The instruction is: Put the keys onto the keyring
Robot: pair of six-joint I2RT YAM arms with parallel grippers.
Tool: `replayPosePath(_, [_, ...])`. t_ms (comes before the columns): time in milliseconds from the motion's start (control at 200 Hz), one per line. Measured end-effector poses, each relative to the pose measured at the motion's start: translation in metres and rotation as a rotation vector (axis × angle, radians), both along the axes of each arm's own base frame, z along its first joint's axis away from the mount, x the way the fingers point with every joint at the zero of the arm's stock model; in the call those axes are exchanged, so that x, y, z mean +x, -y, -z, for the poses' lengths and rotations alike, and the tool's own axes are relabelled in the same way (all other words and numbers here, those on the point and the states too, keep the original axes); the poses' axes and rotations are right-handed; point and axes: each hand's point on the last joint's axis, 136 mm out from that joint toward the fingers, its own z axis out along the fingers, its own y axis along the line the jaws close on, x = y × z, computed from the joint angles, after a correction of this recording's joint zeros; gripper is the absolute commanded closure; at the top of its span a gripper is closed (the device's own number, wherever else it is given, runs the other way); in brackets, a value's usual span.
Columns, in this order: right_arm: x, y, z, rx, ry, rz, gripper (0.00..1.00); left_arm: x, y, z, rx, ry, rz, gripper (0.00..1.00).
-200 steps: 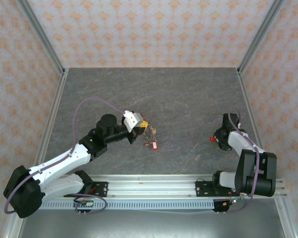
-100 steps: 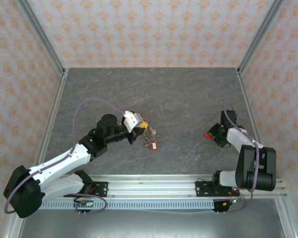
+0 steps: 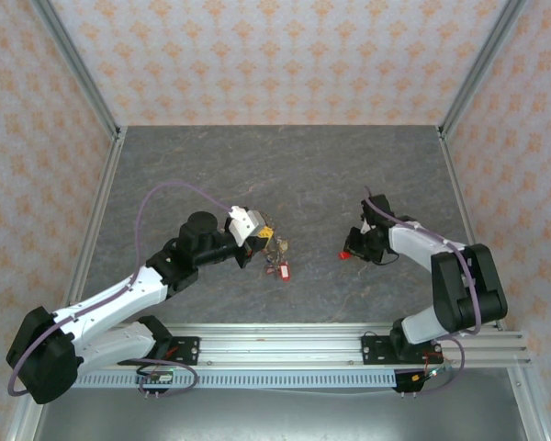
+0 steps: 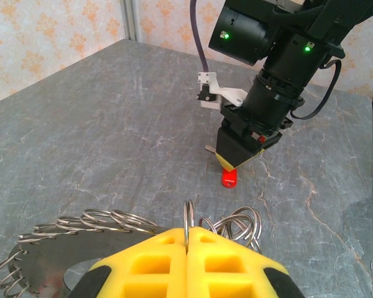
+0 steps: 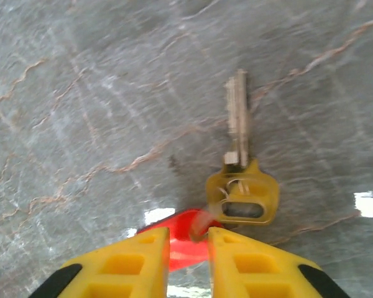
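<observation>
Where the left tool [image 4: 187, 234] sits left of the desk's [image 3: 303, 165] middle, its yellow fingers are pressed tight together on one thin wire loop [image 4: 188, 214] of the keyring [image 4: 43, 256]. The flat grey disc of the keyring lies just left of those fingers in the wrist view, with more wire loops fanned along its far rim. In the overhead view the keyring [image 3: 275, 242] lies directly right of the left tool [image 3: 260, 237]. A small cluster of keys [image 3: 278, 268] with red tags hangs from the keyring.

Over to the right, well apart from the keyring, the right tool [image 3: 354, 248] points down at the desk. Its fingers stand a little apart, and a red tag [image 5: 185, 238] fills the narrow gap at their tips. Whether they actually pinch it I cannot tell. Just beyond the tips lies a single key [image 5: 242, 194] with a yellow head, its metal blade pointing away from the tool. From the left wrist, that red tag [image 4: 230, 179] shows directly under the right tool's [image 4: 236, 160] tip, down at the desk surface.
</observation>
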Motion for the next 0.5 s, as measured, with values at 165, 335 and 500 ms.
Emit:
replayPosePath(165, [0.001,0.006,-0.008,-0.052,0.029,-0.002,0.51,0.001,0.0,0.0,0.002,-0.002,0.0,1.0])
replayPosePath(335, [0.014,0.024,-0.045,-0.123,0.19,0.061,0.42,0.003,0.003,0.0,0.005,-0.011,0.004,1.0])
replayPosePath(500, [0.018,0.029,-0.058,-0.13,0.271,0.086,0.36,0.004,0.004,0.004,0.01,-0.021,0.004,1.0])
